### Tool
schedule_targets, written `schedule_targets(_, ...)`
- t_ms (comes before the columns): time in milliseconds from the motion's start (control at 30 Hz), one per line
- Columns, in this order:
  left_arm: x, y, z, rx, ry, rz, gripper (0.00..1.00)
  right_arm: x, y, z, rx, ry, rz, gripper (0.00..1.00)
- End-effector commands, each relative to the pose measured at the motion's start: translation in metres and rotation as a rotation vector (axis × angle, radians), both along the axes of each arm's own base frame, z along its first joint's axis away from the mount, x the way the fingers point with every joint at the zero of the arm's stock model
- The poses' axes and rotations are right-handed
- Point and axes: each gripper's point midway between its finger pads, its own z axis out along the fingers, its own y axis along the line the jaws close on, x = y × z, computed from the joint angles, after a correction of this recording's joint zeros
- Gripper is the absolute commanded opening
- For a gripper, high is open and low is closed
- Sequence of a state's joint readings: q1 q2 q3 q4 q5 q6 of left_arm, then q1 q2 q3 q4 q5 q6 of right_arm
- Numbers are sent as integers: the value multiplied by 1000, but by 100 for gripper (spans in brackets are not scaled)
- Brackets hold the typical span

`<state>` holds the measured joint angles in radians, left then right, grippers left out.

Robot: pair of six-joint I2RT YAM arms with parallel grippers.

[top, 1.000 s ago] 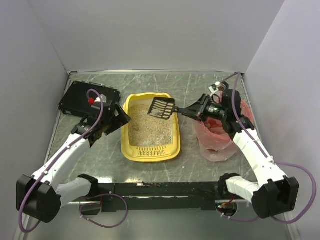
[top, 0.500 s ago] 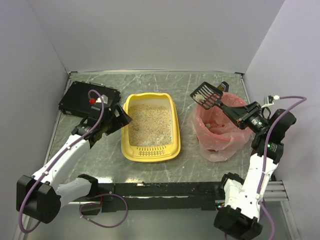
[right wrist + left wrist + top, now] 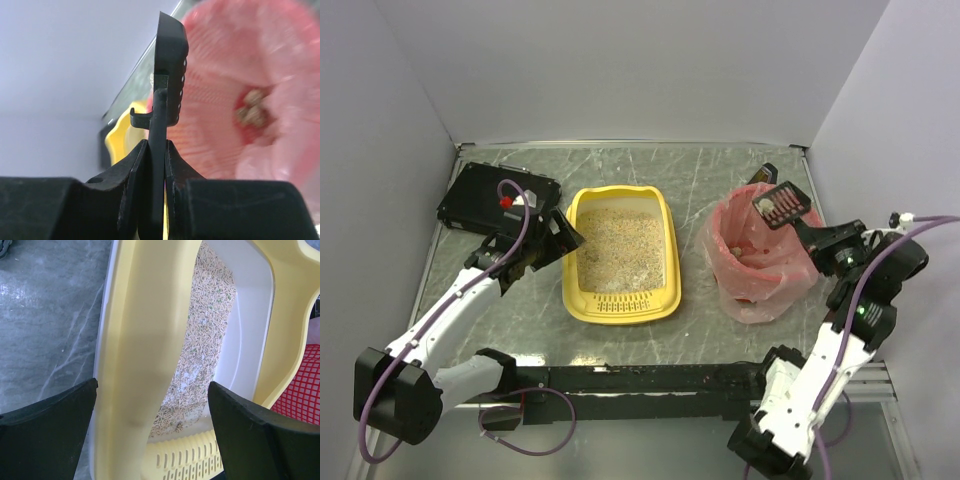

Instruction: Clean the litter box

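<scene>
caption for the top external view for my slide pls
Right arm holds a black scoop in shut jaws over the pink bag-lined bin; left arm, jaws open, straddles the yellow litter box rim.

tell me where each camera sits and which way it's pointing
Top external: above and behind the bases, looking down at the table; left arm and right arm show, plus the litter box, bag-lined bin and black box.
Left wrist: on the left arm, looking along the litter box's side rim; the open left hand straddles it.
Right wrist: on the right arm, facing the bin; the right hand clamps the scoop edge-on.
Shared: all three show the litter box.
</scene>
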<state>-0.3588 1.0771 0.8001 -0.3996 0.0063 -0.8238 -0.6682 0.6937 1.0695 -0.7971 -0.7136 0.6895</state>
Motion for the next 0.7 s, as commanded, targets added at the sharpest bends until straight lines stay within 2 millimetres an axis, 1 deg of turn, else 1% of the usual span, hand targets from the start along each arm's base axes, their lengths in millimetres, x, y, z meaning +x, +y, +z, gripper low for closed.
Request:
schedule_targets(0, 7, -2, 10, -4, -46, -12, 97, -18, -27, -16, -128, 117, -158, 0)
schedule_targets(33, 7, -1, 9, -3, -45, -9, 97, -20, -29, -14, -151, 130, -165, 0)
schedule_targets(67, 7, -1, 8, -3, -45, -9, 97, -21, -35, -18, -196, 164, -162, 0)
schedule_targets(100, 7, -1, 8, -4, -44, -6, 97, -27, -41, -25, -215, 215, -193, 0)
schedule_targets(133, 6, -1, 8, -3, -43, -6, 97, -29, -43, -22, -242, 219, -198, 0)
schedule_targets(167, 7, 0, 8, -2, -42, -4, 97, -27, -37, -23, -264, 227, -163, 0)
schedule_targets(200, 6, 0, 6, 0, -36, -5, 97, -27, -40, -26, -295, 254, -181, 0)
schedule_targets(233, 6, 0, 6, 1, -37, -2, 97, -26, -36, -24, -323, 269, -163, 0)
schedule_targets(267, 6, 0, 6, 1, -37, -4, 97, -19, -32, -32, -335, 318, -133, 0)
schedule_targets(300, 6, 1, 6, 3, -37, -3, 97, -13, -7, -36, -358, 333, -32, 0)
schedule_targets(333, 5, 1, 5, 2, -32, -2, 97, -16, -21, -38, -428, 397, -116, 0)
schedule_targets(367, 4, 0, 6, 0, -34, -2, 97, -12, -20, -40, -436, 430, -130, 0)
schedule_targets(400, 4, 1, 7, 0, -34, -1, 97, -12, -17, -32, -472, 422, -133, 0)
schedule_targets(433, 5, 6, 6, 17, -36, 21, 97, -18, -31, -33, -509, 468, -202, 0)
schedule_targets(500, 5, 7, 7, 20, -40, 26, 97, -20, -30, -24, -526, 447, -205, 0)
schedule_targets(600, 6, 7, 4, 24, -32, 27, 97, -24, -35, -13, -548, 413, -233, 0)
schedule_targets(633, 7, 6, 5, 24, -33, 25, 97, -30, -40, -11, -571, 430, -253, 0)
schedule_targets(667, 7, 5, 2, 24, -24, 21, 97, -31, -41, -7, -579, 421, -253, 0)
